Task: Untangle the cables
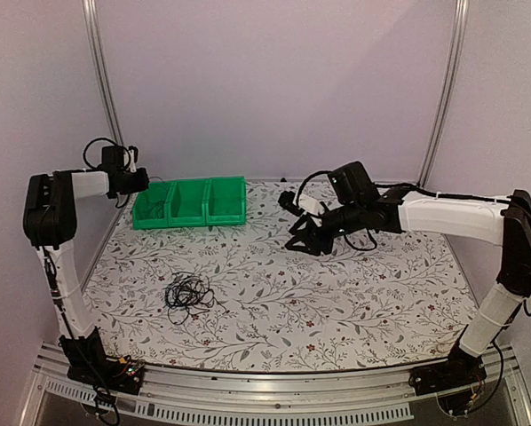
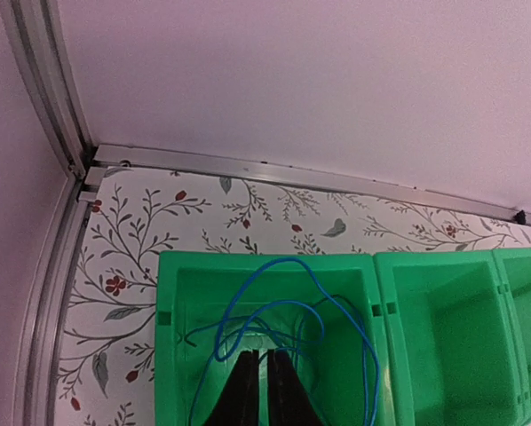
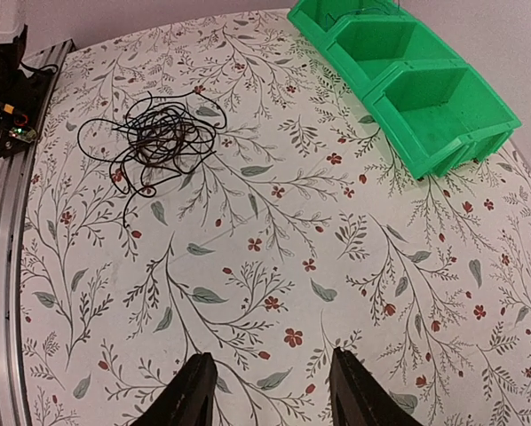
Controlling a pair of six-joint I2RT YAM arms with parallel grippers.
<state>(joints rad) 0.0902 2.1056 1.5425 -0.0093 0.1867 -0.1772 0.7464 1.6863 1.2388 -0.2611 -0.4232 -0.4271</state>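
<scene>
Pale pink walls stand around a table with a cloth of leaves and little red flowers; you see it from above in the top view. Look for the cables at the lower left of that frame; they are thin black wires in one loose, messy pile, flat on the cloth. A green bin with three boxes in a row sits at the upper left, well apart from the pile.

Your left pincer hangs over the left end of the bin, so the cables lie far below it in the frame and a bit to the right. In the left wrist view, your left pincer is at the bottom middle with its two black fingers pressed close together, up above the left box of the bin; a blue wire loops all around them; you cannot tell if they pinch it.

Your right pincer is at the middle of the top view, up off the cloth; the cables are down and to the left of it, well apart. In the right wrist view, your right pincer is at the bottom edge, fingers about half spread with only cloth between them; the cables are at the upper left and the bin at the upper right.
</scene>
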